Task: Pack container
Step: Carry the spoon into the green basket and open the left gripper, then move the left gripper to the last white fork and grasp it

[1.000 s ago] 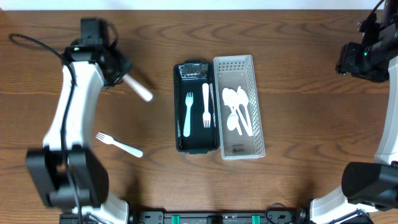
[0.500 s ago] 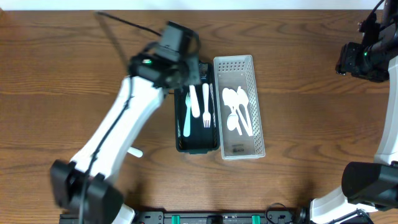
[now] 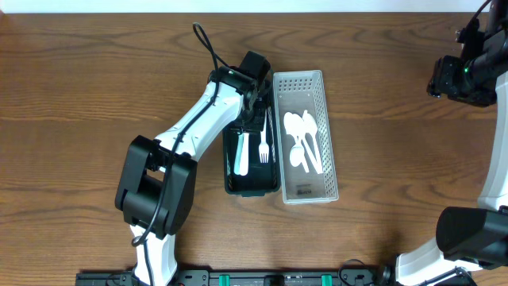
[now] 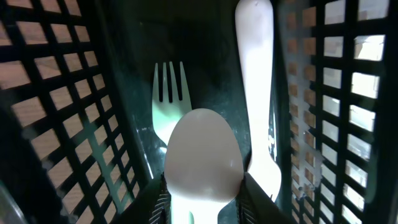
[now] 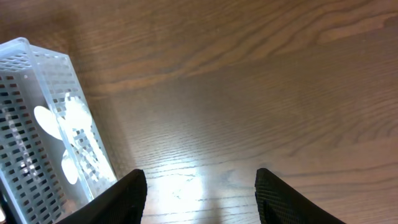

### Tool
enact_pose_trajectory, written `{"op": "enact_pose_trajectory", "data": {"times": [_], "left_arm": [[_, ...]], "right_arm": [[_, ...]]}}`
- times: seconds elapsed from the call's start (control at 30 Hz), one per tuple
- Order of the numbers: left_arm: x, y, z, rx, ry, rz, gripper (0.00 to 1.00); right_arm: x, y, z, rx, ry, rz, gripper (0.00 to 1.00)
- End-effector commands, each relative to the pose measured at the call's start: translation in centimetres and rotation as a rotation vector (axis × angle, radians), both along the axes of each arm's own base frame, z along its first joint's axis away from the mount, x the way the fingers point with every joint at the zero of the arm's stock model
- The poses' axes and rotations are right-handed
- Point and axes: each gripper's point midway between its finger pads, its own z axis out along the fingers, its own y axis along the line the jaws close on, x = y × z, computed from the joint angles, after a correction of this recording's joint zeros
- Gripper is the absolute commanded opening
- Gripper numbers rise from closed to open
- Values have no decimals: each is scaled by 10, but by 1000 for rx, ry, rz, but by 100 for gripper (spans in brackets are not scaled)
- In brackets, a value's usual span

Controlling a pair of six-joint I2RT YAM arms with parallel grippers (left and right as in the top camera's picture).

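- Grip first: the left gripper (image 4: pixel 203 206) is closed narrow on the stem of a white utensil (image 4: pixel 202 152). Its rounded end points away from the fingers. Fork or spoon, I cannot tell.
- Utensil is inside the black basket (image 3: pixel 228 163), down between the mesh walls around the middle of the basket. Whether it touches the floor or hangs just above it, I cannot tell.
- Long axis runs along the basket's length, in line with the two pieces lying there: a fork (image 4: pixel 168 87) with its tines pointing away from the gripper, and a handle (image 4: pixel 255 87) beside it.
- Rounded end overlaps the fork's neck in the wrist view and lies just beside the handle. A drop would likely land it on or against them, not on bare floor.
- Judgement: the carry looks done. What remains is to open the jaws and lift straight up, since the walls are close on both sides.
- Risk: a sideways pull could snag the mesh or drag the fork.
- White basket (image 3: pixel 332 171) stands against the black one on its right and holds spoons (image 3: pixel 305 141). By my reading it is not the target here.
- Right gripper (image 5: pixel 199 196) hangs partly open and empty over the table (image 5: pixel 249 93), well apart from the black basket. The left arm is nearer by far.
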Motion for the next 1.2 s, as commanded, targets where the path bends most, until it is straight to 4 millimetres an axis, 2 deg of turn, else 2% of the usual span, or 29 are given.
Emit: {"op": "enact_pose_trajectory", "data": {"times": [0.0,0.1,0.23,0.3,0.37,0.47,0.57,0.63,0.73,0.77,0.83,0.9,0.97,1.0,1.07,1.17], "left_arm": [[-1,2,-1,14,1,-59,33],[-2,2,-1,15,3,-60,40],[-1,2,4,10,-9,-61,40],[0,1,14,3,-34,-87,41],[4,6,32,18,-86,-92,43],[7,15,80,34,-197,-110,48],[4,30,140,31,-336,-93,63],[-4,47,185,2,-442,-54,68],[-19,85,235,-42,-553,71,68],[-27,106,251,-57,-582,156,69],[-40,140,267,-74,-610,311,71],[-56,178,274,-86,-609,510,72],[-76,216,270,-86,-566,741,72],[-84,228,265,-82,-537,830,73],[-107,256,246,-67,-440,1064,80],[-128,278,214,-37,-320,1273,89]], "right_arm": [[1,-1,4,7,-16,8,59],[1,-1,4,6,-15,8,59],[1,-1,5,6,-16,8,59],[1,-1,5,6,-17,8,59],[2,-1,5,5,-21,8,59],[2,-2,5,0,-21,6,59],[2,-2,5,0,-21,6,60],[2,-2,5,1,-19,7,60],[1,-2,5,1,-18,7,60],[1,-2,5,1,-19,7,61],[1,-2,5,0,-18,12,61],[1,-2,5,-3,-19,22,61],[1,-2,5,-4,-19,25,62],[2,-2,5,-4,-19,25,62],[2,-2,5,-4,-19,25,62],[2,-2,5,-5,-22,25,63]]}}
